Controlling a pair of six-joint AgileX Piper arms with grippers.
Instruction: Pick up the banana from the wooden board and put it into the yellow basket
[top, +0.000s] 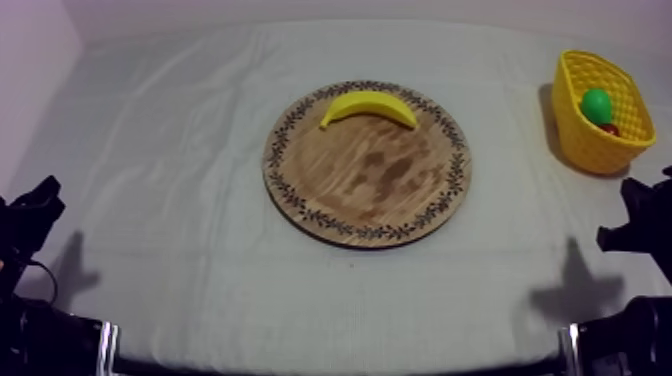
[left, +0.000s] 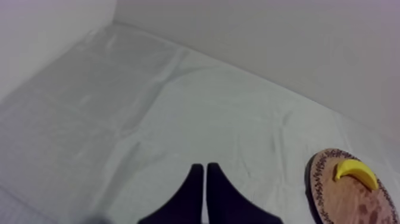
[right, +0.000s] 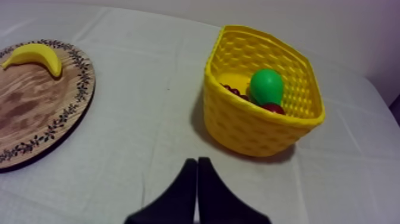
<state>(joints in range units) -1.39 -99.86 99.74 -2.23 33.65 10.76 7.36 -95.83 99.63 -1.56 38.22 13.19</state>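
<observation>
Right wrist view: yellow basket (right: 256, 128) holds a green fruit (right: 266, 86) and small red fruit (right: 272, 108); left tool (left: 204, 168) and right tool (right: 197, 162) closed.

Closed right gripper (right: 197, 161) near yellow basket (right: 250, 128); banana (right: 33, 55) on wooden board (right: 36, 113) beside it

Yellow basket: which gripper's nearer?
Right. The right gripper has the yellow basket close ahead of it; the left gripper sits at the opposite side, with the wooden board between them.
</observation>
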